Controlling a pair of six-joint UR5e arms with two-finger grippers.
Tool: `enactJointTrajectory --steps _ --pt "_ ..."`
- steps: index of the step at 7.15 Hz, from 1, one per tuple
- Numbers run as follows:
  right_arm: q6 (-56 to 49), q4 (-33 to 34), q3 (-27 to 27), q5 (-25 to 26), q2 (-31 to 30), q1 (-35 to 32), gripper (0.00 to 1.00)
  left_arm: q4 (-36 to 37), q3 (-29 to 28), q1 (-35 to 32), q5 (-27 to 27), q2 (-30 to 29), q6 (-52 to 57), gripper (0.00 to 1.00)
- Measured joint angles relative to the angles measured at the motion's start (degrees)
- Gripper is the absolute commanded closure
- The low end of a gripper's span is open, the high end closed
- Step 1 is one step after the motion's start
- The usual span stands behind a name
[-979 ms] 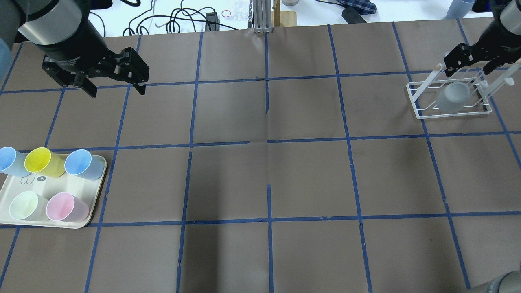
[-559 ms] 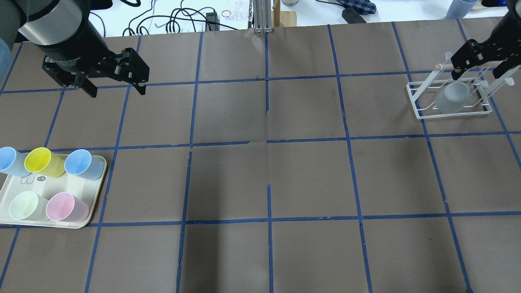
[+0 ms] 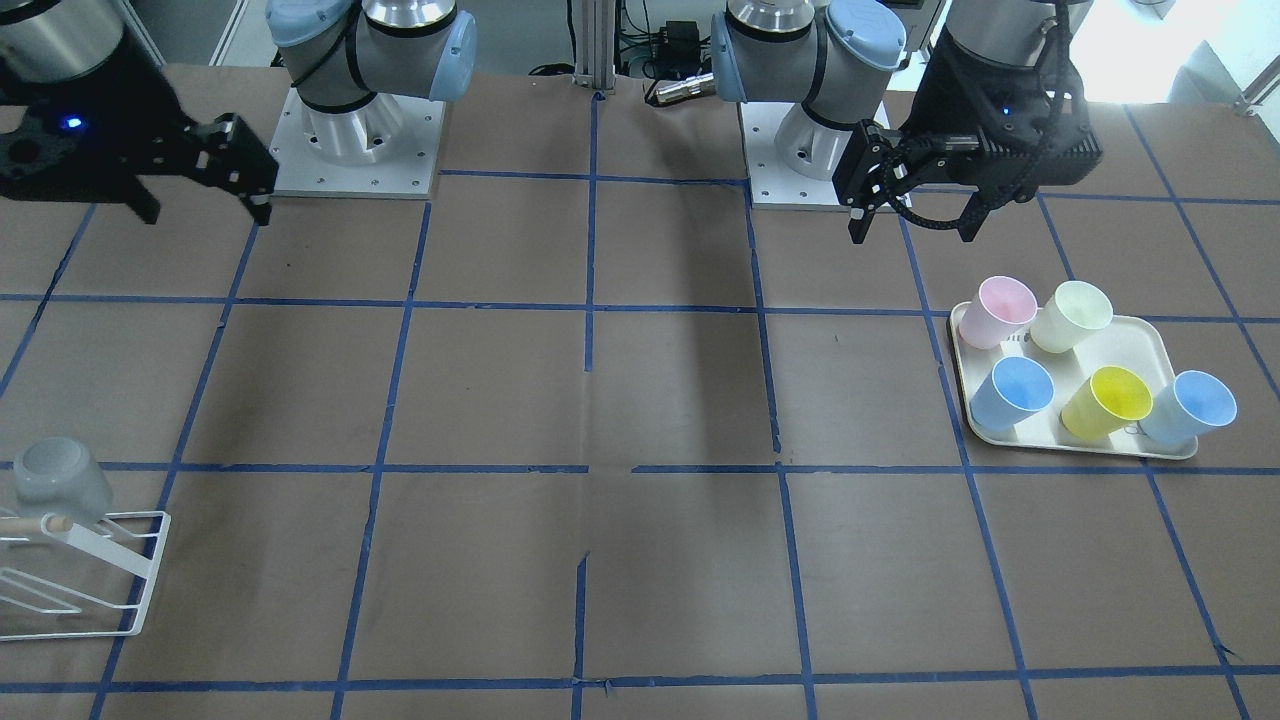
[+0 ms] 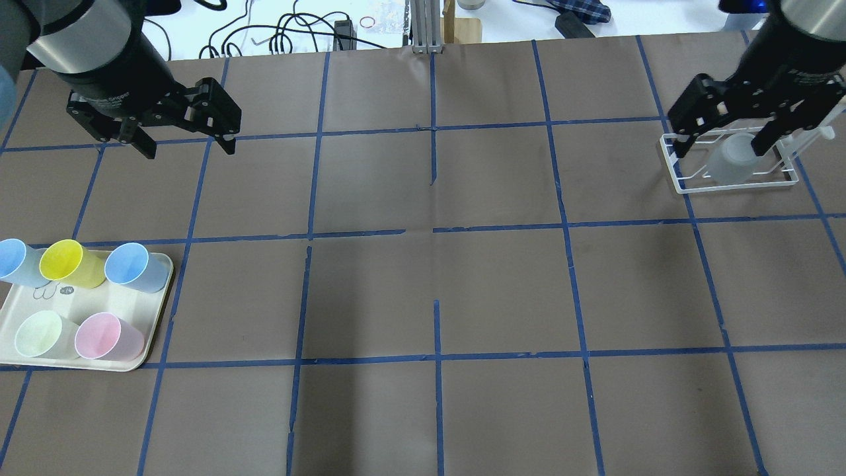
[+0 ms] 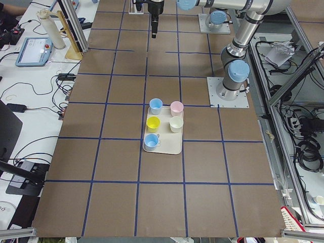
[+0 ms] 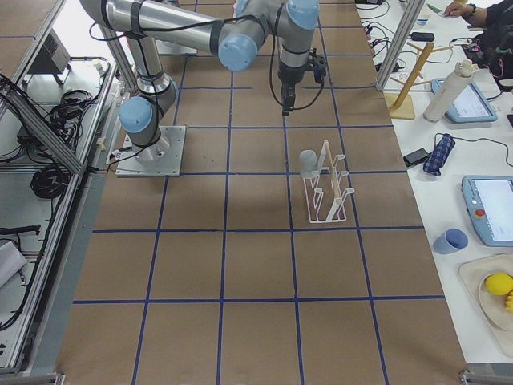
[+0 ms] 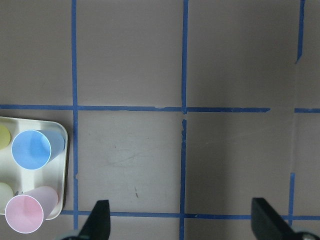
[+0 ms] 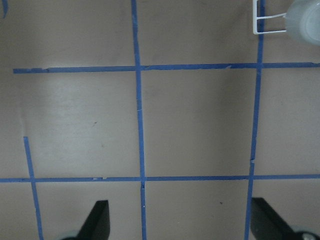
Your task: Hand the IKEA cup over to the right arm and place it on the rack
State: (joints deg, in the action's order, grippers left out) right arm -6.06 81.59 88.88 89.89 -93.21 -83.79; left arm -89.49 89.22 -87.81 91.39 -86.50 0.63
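Observation:
The light-grey IKEA cup [image 4: 730, 164] sits upside down on the white wire rack [image 4: 687, 182] at the table's far right. It also shows in the front-facing view [image 3: 62, 478] and at the top right corner of the right wrist view [image 8: 306, 20]. My right gripper [image 4: 722, 147] is open and empty, raised well above the rack and apart from the cup. Its fingers [image 8: 100, 220] frame bare table. My left gripper [image 4: 188, 149] is open and empty over the far left of the table.
A cream tray [image 4: 86, 307] at the near left holds several cups: two blue, one yellow, one pale green, one pink. Cables and other items lie beyond the table's far edge.
My right gripper has risen from just behind the rack and shifted left, and now looks larger over it. The cup stays on the rack. The left arm has not moved.

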Motion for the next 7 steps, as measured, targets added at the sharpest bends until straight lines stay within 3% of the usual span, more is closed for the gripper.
enactJointTrajectory --steps 2,5,7 --pt "3.7 0.1 0.2 0.9 -1.6 -6.0 0.0 -0.1 -0.3 0.1 0.0 -0.1 0.1 0.0" --pt "3.8 6.2 0.2 0.6 -0.6 -7.2 0.0 -0.1 -0.5 0.2 -0.1 -0.3 0.0 0.0" --pt "3.8 6.7 0.2 0.9 -0.4 -7.2 0.0 -0.3 -0.4 0.2 -0.1 -0.3 -0.5 0.0"
